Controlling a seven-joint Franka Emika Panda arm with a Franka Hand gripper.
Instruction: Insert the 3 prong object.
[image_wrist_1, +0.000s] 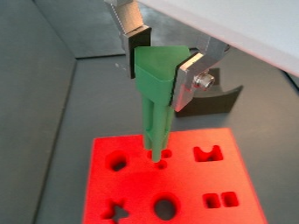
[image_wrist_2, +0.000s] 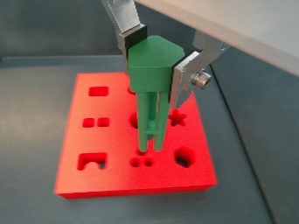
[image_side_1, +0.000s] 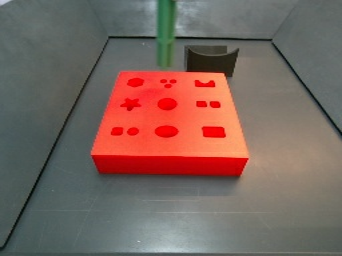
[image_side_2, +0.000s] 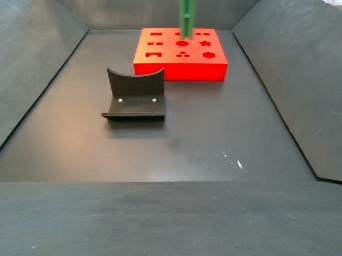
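Gripper (image_wrist_2: 162, 63) grasps the long bright green plastic pronged stick (image_wrist_2: 149, 114) upright above the red block (image_wrist_2: 117, 171); only wrist views show its fingers (image_wrist_2: 187, 74).

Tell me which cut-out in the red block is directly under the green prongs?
The cluster of three small round holes in the red block, unlike the single-shape cut-outs. The end effector holds the 3 prong object above it.

You get bright, even overhead light; the red block (image_wrist_1: 176, 179) glows oversaturated in both wrist views. The gripper (image_wrist_2: 162, 68) above it looks sharp, and small glints mark the floor (image_side_2: 227, 157).
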